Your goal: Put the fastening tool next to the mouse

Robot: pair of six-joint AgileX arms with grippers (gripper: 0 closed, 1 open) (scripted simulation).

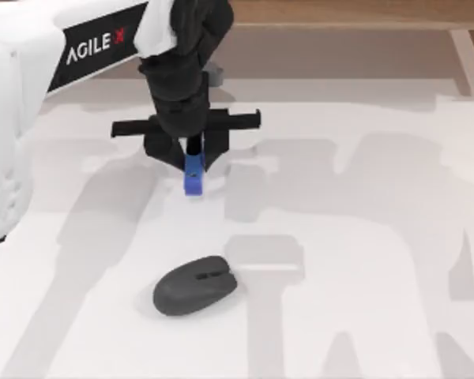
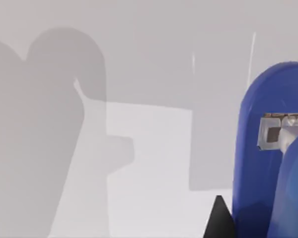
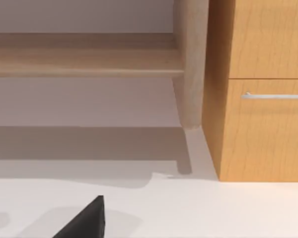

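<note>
The fastening tool (image 1: 193, 177) is a small bright blue oblong, held end-down between the fingers of my left gripper (image 1: 192, 160), which is shut on it over the back middle of the white table. In the left wrist view the fastening tool (image 2: 265, 153) looms close, with a metal part in its slot and a black fingertip (image 2: 218, 220) beside it. The dark grey oval mouse (image 1: 196, 285) lies on the table well in front of the tool, apart from it. A dark part of my right gripper (image 3: 84, 223) shows in the right wrist view, parked away from both.
The white table (image 1: 363, 316) stretches bare to the right of the mouse. A wooden cabinet with a drawer handle (image 3: 263, 89) and a wooden ledge (image 3: 79, 54) stand beyond the table's far edge.
</note>
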